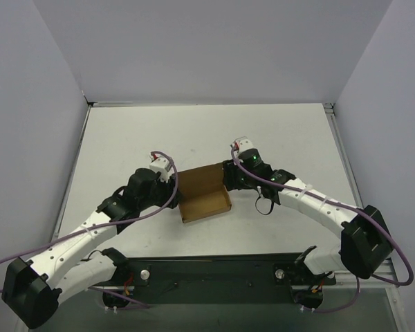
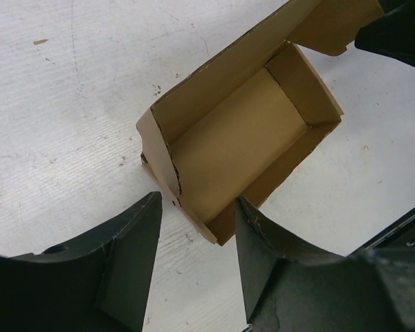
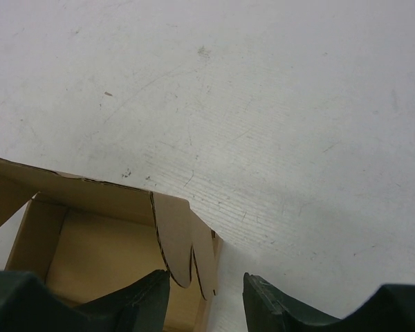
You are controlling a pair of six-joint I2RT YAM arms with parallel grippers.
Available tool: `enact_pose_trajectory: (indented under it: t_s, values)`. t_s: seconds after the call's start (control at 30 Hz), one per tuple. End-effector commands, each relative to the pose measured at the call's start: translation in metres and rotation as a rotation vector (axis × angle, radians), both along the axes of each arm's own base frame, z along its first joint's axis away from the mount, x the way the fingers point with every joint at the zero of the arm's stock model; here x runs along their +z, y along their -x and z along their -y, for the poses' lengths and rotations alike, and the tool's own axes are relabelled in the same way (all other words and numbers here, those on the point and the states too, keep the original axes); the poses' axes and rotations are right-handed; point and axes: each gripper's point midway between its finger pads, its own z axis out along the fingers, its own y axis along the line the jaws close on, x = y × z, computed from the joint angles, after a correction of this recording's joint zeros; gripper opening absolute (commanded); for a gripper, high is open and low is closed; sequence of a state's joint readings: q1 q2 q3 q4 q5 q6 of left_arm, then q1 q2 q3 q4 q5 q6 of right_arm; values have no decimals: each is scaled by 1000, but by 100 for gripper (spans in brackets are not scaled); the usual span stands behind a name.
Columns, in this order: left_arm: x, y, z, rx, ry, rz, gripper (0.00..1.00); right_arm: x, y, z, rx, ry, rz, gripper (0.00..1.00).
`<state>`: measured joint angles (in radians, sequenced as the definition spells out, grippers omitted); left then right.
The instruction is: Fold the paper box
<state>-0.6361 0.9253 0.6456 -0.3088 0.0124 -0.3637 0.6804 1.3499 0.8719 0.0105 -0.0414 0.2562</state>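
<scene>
The paper box is a small brown cardboard tray, open on top, in the middle of the white table, with its long back flap standing up. My left gripper is open at the box's left end; in the left wrist view the near corner of the box lies just ahead of the left gripper, untouched. My right gripper is open at the box's right end. In the right wrist view the right gripper hovers above the box's end wall, whose tabs hang loose, one finger over the box and the other over the bare table.
The table is walled by white panels at the back and both sides. A black mounting plate with the arm bases runs along the near edge. Purple cables loop beside the left arm.
</scene>
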Motion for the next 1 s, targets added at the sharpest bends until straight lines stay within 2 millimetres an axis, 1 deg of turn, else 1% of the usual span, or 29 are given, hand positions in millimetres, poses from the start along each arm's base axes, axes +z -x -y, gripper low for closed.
enact_pose_trajectory:
  t_s: [0.0,0.1,0.13,0.17,0.2,0.3,0.33,0.37,0.4,0.43,0.5,0.57,0.6,0.7,0.77,0.83,0.93,0.97]
  values:
    - [12,-17,5,41,14,70,54,17,-18,-8,-3,-26,74,46]
    - [8,-18,5,48,1,72,47,13,-19,-10,4,-26,73,43]
    - [8,-19,6,50,-1,75,45,13,-19,-11,7,-24,72,40]
    - [7,-19,5,53,-4,74,40,13,-19,-11,5,-24,74,38]
    - [7,-19,6,52,-3,75,38,11,-20,-11,4,-19,74,36]
    - [6,-19,7,57,-3,76,31,10,-19,-14,9,-19,77,29]
    - [5,-19,8,59,-1,73,27,10,-18,-16,12,-18,77,24]
    - [3,-18,10,56,-3,67,22,11,-18,-17,13,-20,81,20]
    - [3,-19,11,59,2,66,21,10,-18,-17,11,-13,85,17]
    - [2,-19,12,61,3,65,20,10,-15,-19,18,-15,84,15]
    - [-1,-19,15,62,0,58,15,11,-18,-15,-13,8,103,13]
    - [-4,-20,15,74,-9,55,13,11,-15,-18,-17,14,108,13]
    - [-4,-20,16,78,-5,55,12,10,-15,-16,-38,30,115,13]
    - [-6,-21,20,84,4,55,11,7,-8,-20,-48,53,128,13]
    - [-9,-21,22,88,7,52,10,4,-6,-20,-72,71,141,13]
    - [-10,-22,24,98,15,56,8,-1,-3,-16,-118,90,142,13]
    - [-14,-20,29,104,21,46,6,-6,3,-14,-157,75,132,12]
    - [-14,-21,30,110,24,50,5,-11,7,-11,-164,86,130,12]
